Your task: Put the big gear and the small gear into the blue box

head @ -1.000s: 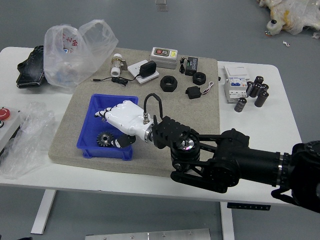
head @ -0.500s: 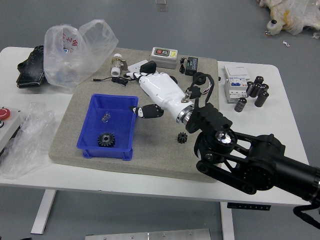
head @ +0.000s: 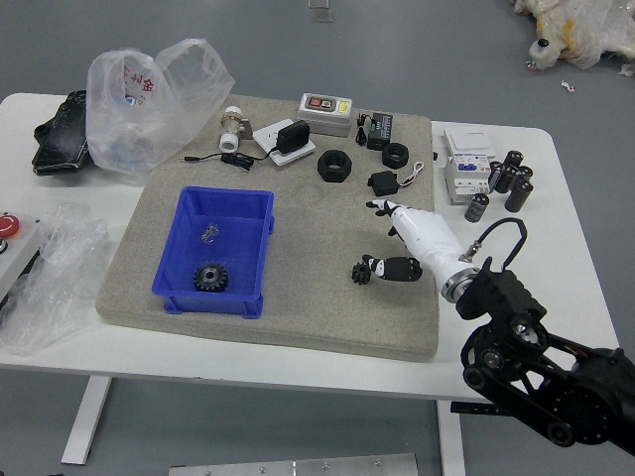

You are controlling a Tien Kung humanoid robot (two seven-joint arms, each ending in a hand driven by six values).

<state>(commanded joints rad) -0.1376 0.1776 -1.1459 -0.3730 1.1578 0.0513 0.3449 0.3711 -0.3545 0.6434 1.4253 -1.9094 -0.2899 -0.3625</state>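
- Reaching over the mat point(head: 317, 322), the right hand point(head: 427, 238) has its fingers spread.
- Small gear point(head: 361, 273) sits on the mat, apparently touching the thumb.
- Big gear point(head: 210, 278) lies inside the blue box point(head: 208, 302).

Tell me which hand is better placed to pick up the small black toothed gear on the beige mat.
The right hand, I'd judge: its open fingers are close by the small gear, to the right of the blue plastic box, while no left hand shows over the white table.
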